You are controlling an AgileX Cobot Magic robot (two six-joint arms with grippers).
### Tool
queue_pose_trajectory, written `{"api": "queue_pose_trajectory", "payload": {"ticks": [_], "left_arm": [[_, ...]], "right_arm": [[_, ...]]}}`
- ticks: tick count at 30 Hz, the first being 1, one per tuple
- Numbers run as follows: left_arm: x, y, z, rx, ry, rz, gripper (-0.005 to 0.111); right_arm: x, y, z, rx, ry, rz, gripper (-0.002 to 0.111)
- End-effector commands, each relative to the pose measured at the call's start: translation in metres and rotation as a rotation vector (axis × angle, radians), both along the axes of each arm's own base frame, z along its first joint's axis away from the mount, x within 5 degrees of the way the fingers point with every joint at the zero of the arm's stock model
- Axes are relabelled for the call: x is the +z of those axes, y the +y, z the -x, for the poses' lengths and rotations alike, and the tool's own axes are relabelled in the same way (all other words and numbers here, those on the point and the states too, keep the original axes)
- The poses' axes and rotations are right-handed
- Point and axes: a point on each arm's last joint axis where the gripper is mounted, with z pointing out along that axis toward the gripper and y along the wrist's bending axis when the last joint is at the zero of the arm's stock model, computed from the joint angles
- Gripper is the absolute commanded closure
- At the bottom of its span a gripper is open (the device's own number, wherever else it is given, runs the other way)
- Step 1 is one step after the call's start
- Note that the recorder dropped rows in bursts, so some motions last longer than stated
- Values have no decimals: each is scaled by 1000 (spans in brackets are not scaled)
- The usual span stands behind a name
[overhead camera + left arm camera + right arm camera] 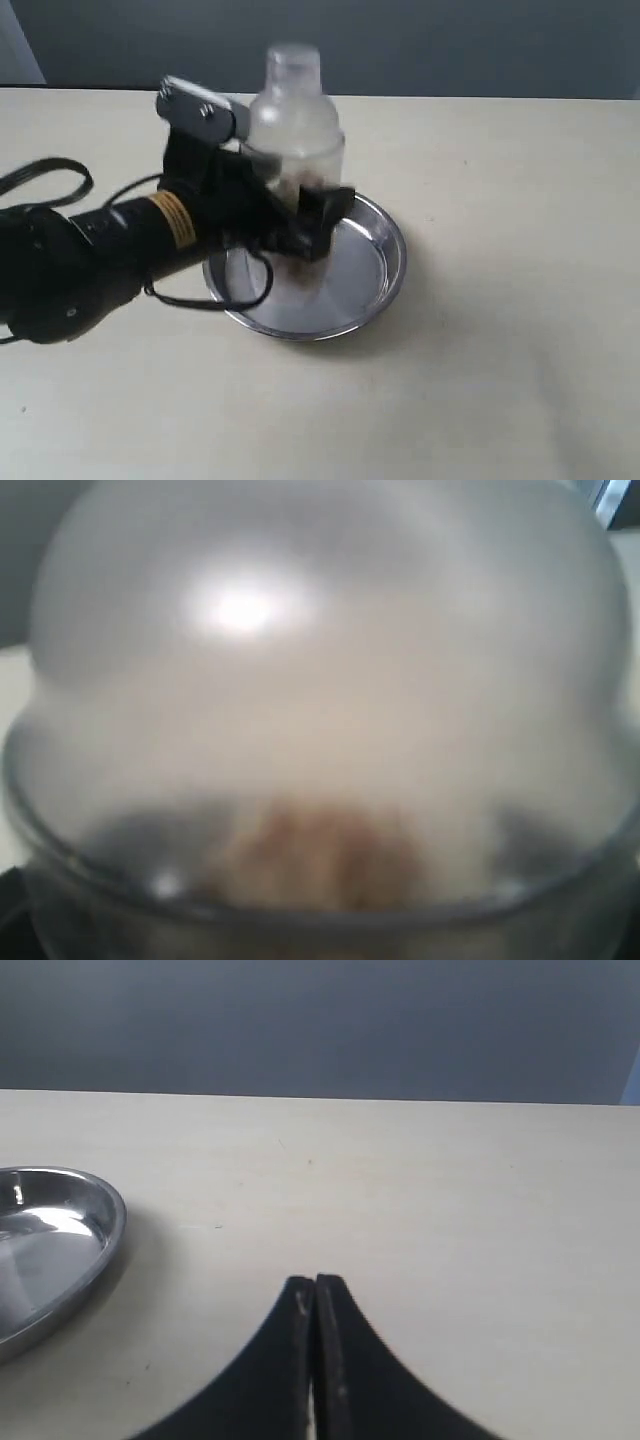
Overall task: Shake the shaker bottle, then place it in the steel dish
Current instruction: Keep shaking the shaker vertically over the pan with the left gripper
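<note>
The shaker bottle (295, 120), frosted clear plastic with a small cap, stands upright over the steel dish (390, 270), brown granules showing at its base. My left gripper (310, 205) holds the bottle's lower body, one black finger (328, 215) across its near side. I cannot tell whether the base touches the dish bottom. In the left wrist view the shaker bottle (320, 680) fills the frame and hides the jaws. My right gripper (316, 1282) is shut and empty, well above the table, to one side of the steel dish (95, 1210).
The pale table (500, 380) stretches round the dish. My left arm's black body and looping cables (50, 175) lie at the left of the exterior view. A dark wall (450, 45) runs behind the table's far edge.
</note>
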Motion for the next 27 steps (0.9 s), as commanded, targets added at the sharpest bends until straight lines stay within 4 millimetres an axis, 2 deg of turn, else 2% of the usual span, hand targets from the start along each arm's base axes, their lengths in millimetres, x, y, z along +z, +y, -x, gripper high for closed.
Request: {"api": "queue_pose_trajectory", "payload": {"ticks": [1,2,3,4,5,6,8,9,10,13,14,15,16,18,19,20,21,22,25,26,27], "left_arm": [[86,-3,12,-100,-417,227,107],[101,1,15,-76,-458,181,107],[100,4,13,-43,-423,138,107],[89,6,10,-9,-343,95,107],[64,7,6,21,-225,33,107],[30,9,4,48,-104,-22,107],[3,11,5,71,-38,-21,107],[8,10,8,44,-83,21,107],[24,7,12,0,-177,86,107],[95,8,26,-77,-526,300,107],[112,11,30,-69,-564,299,107],[115,13,29,-48,-532,253,107],[104,14,24,-11,-429,169,107],[49,13,12,38,-171,-7,107],[21,15,9,71,-68,-36,107],[5,17,9,98,-27,-32,107],[4,16,11,89,-46,-11,107],[17,13,14,48,-127,53,107],[90,8,29,-86,-500,303,107],[110,11,33,-85,-561,318,107],[117,13,32,-60,-550,258,107]], "right_arm": [[1,0,0,3,-15,0,109],[1,0,0,3,-15,0,109],[1,0,0,3,-15,0,109],[1,0,0,3,-15,0,109],[1,0,0,3,-15,0,109],[1,0,0,3,-15,0,109],[1,0,0,3,-15,0,109],[1,0,0,3,-15,0,109],[1,0,0,3,-15,0,109],[1,0,0,3,-15,0,109],[1,0,0,3,-15,0,109],[1,0,0,3,-15,0,109],[1,0,0,3,-15,0,109],[1,0,0,3,-15,0,109],[1,0,0,3,-15,0,109],[1,0,0,3,-15,0,109],[1,0,0,3,-15,0,109],[1,0,0,3,-15,0,109],[1,0,0,3,-15,0,109],[1,0,0,3,-15,0,109],[1,0,0,3,-15,0,109]]}}
